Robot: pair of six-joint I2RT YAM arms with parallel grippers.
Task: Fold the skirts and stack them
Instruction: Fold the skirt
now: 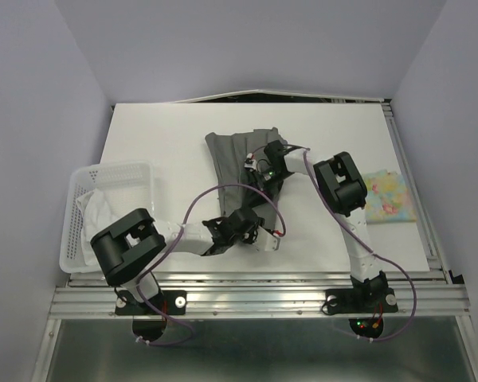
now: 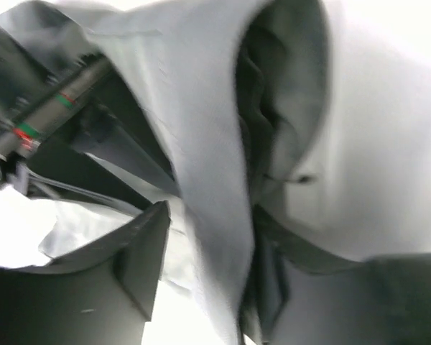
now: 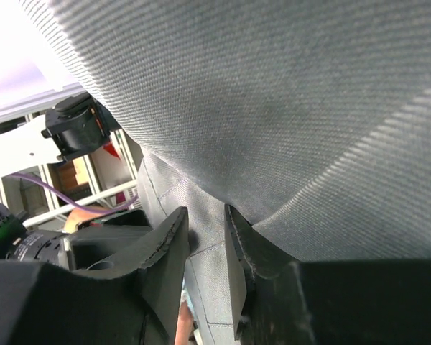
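The grey pleated skirt [image 1: 237, 155] lies rumpled in the middle of the table. Part of it is raised by my right gripper [image 1: 259, 172]. In the right wrist view that gripper [image 3: 207, 215] is partly open around a stitched edge of the grey skirt [image 3: 273, 93], which drapes over the camera. My left gripper [image 1: 255, 232] is at the skirt's near edge. In the left wrist view it [image 2: 215, 230] stands open around a hanging fold of the grey skirt [image 2: 201, 144], with a gap beside the left finger [image 2: 140, 266]. The floral skirt [image 1: 390, 196] lies folded at the right. The white skirt [image 1: 95, 211] sits in the basket.
A white slatted basket [image 1: 131, 171] stands at the table's left edge. The back wall and side walls close in the table [image 1: 159, 135]. A purple cable [image 1: 199, 199] loops above the left arm.
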